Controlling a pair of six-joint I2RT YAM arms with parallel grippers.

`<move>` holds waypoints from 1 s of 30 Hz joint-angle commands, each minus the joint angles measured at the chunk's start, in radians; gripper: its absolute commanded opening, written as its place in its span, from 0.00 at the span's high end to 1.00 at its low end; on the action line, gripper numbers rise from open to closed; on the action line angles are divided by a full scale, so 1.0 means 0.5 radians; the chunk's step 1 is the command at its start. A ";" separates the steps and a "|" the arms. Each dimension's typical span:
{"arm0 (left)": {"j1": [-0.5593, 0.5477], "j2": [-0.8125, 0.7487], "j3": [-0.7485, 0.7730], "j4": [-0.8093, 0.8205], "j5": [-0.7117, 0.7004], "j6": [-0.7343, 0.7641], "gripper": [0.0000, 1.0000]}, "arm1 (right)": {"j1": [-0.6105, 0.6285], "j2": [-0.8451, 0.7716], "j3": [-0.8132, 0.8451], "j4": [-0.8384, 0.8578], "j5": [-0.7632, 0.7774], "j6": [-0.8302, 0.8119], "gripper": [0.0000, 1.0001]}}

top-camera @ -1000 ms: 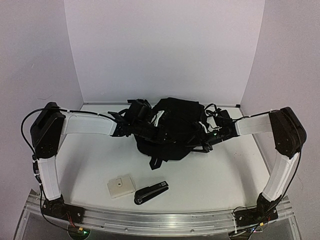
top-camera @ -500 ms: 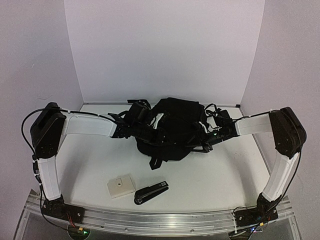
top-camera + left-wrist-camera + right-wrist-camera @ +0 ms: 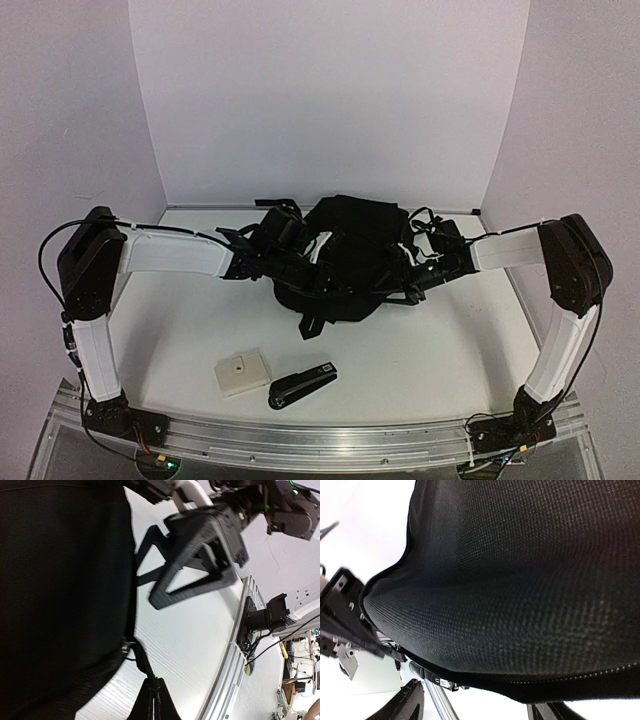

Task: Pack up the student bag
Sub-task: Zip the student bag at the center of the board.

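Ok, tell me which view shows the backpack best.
The top view: the whole backpack is in frame. The left wrist view shows only one side of its fabric; the right wrist view, just close-up fabric.

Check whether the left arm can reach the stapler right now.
Likely yes. The stapler lies uncovered on the near part of the table, with a box beside it and nothing over it. The left end effector is shut at the bag, so it must open and swing back first.

Black student bag fabric fills the left.
Blurred triangular frame beside it, over the white table; metal rail at right.
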 commanded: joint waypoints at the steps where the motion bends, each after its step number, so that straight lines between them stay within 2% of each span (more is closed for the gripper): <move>1: -0.091 -0.162 0.009 -0.109 -0.010 0.080 1.00 | -0.047 -0.032 0.087 0.039 0.068 0.002 0.32; 10: -0.219 -0.167 0.143 -0.346 -0.202 0.208 1.00 | -0.077 0.038 0.157 0.035 0.149 0.012 0.33; 15: -0.303 0.029 0.323 -0.602 -0.533 0.325 1.00 | -0.078 0.019 0.187 0.028 0.177 0.003 0.34; 20: -0.307 0.205 0.439 -0.768 -0.671 0.360 1.00 | -0.078 -0.067 0.170 -0.011 0.219 -0.035 0.35; 25: -0.307 0.228 0.413 -0.743 -0.686 0.358 1.00 | -0.077 -0.183 0.139 -0.115 0.292 -0.161 0.36; 30: -0.256 -0.043 0.187 -0.461 -0.565 0.248 1.00 | -0.011 -0.208 0.142 -0.247 0.337 -0.198 0.35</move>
